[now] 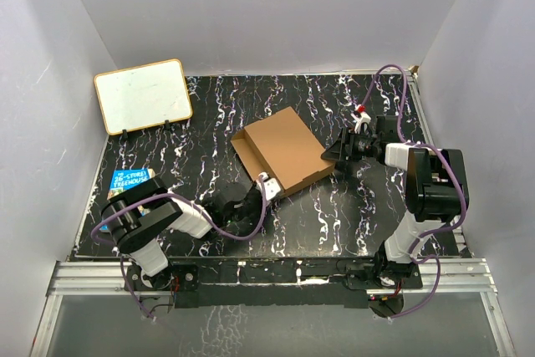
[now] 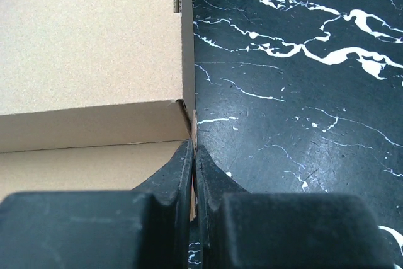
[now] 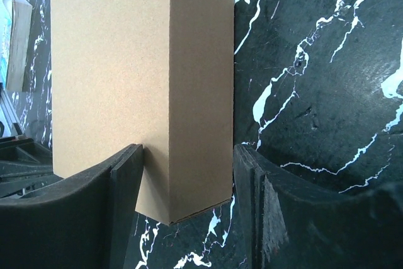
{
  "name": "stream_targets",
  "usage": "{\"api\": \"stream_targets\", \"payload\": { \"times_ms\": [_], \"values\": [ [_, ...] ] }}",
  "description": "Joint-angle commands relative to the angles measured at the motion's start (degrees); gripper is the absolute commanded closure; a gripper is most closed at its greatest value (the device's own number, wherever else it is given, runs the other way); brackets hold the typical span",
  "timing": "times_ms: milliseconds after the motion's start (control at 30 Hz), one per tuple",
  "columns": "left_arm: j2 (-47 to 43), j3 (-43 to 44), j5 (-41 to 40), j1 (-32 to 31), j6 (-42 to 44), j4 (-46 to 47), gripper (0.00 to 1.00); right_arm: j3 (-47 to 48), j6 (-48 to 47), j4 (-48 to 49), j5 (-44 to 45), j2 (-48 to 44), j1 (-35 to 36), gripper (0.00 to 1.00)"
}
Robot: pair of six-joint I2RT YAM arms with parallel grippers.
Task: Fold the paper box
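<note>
The paper box is a shallow brown cardboard box, lying slanted at the middle of the black marbled table. One flap stands up at its left end. My left gripper is at the box's near corner, shut on a thin cardboard edge. In the left wrist view a sliver of that edge shows between the pressed fingers of the left gripper, beside the box's wall. My right gripper is at the box's right corner. There the right gripper straddles the box, one finger on its top face, the other against its side wall.
A white board with a tan frame leans at the back left. A colourful book lies at the left edge of the table, also seen as the book beyond the box. White walls close in on three sides.
</note>
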Motion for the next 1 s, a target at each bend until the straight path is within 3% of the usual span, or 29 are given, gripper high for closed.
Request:
{"api": "stream_targets", "payload": {
  "times_ms": [0,967],
  "values": [
    [0.55,-0.91,1.74,0.81,-2.83,1.07,1.0,1.06,-3.01,0.08,6.22,1.51,-0.43,0.39],
    [0.38,1.14,4.2,4.41,-9.97,-1.14,1.0,1.5,-3.7,-0.8,5.33,2.19,-0.44,0.4]
  ]
}}
